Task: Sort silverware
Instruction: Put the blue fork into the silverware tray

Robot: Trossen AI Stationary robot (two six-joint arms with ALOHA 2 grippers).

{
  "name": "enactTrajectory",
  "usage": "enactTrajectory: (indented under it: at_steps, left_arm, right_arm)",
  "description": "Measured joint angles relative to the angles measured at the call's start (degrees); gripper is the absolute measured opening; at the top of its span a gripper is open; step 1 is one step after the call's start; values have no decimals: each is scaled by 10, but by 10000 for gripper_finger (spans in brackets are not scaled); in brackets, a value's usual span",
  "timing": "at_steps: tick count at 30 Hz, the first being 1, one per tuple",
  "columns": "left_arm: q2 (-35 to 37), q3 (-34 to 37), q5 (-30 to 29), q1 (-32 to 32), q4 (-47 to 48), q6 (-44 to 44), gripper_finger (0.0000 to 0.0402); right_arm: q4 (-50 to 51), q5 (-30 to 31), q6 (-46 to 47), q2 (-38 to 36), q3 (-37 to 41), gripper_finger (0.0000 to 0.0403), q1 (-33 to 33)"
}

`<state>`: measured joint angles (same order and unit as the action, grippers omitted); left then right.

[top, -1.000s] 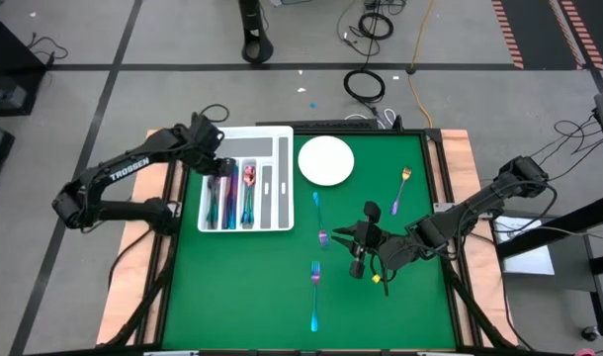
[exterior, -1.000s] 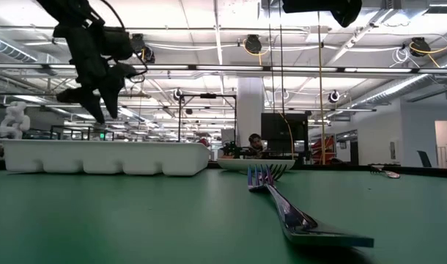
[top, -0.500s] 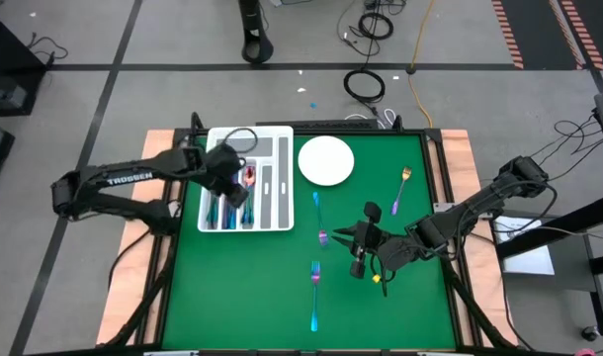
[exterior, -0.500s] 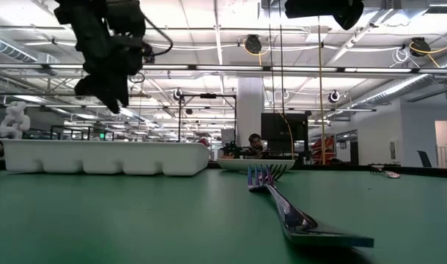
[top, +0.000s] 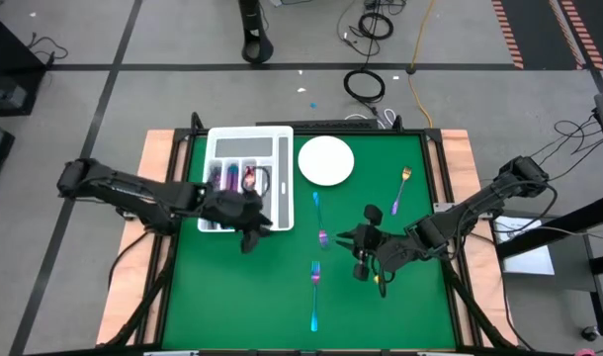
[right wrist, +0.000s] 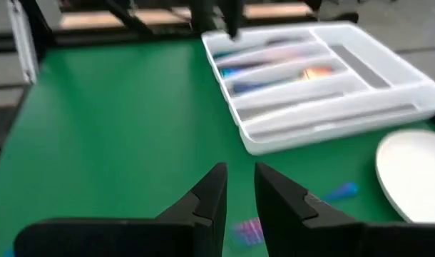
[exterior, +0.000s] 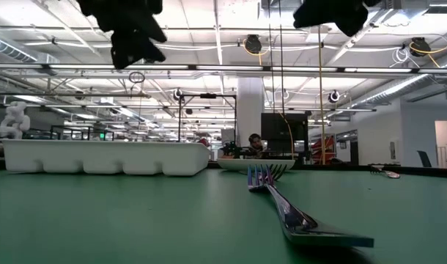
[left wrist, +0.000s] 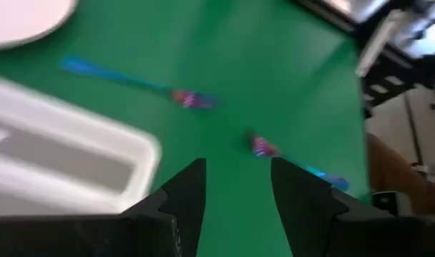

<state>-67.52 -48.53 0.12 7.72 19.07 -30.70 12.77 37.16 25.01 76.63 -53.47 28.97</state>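
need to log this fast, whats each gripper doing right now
left gripper: open, holding nothing, by the tray.
right gripper: jaws slightly apart, holding nothing, above the mat.

Room bright, light from long ceiling lamps [exterior: 209, 45] overhead. Green table [top: 282, 287] evenly lit, shadows small and soft. White plate [top: 326, 160] glows a bit. Left wrist view very blurry, silverware [left wrist: 192, 98] smeared. Right wrist view soft, tray [right wrist: 324, 78] fuzzy. Low view sharp on near fork [exterior: 282, 209].
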Motion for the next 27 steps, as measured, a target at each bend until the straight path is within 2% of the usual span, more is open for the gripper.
enactTrajectory:
  at_steps: [4, 7, 11, 17, 20, 23, 27]
  left_arm:
    - [-48, 0, -12, 43, -59, 11, 160]
    - [-89, 0, -21, 64, -112, 36, 160]
    - [-135, 0, -26, 72, -180, 89, 160]
    - [-180, 0, -27, 70, -284, 154, 160]
    - [-185, 0, -27, 70, -312, 175, 160]
    - [-187, 0, -26, 70, -317, 176, 160]
    - [-187, 0, -13, 73, -315, 176, 160]
  right_arm:
    - [89, -9, 60, -14, 0, 64, 0]
    - [182, -12, 155, -32, 0, 64, 0]
    - [306, 27, 279, -53, 0, 63, -9]
    - [540, 34, 496, -66, 0, 51, -91]
    - [599, 34, 583, -63, 0, 44, -143]
    - [608, 30, 606, -58, 0, 45, -196]
    - [596, 33, 539, -57, 0, 59, -266]
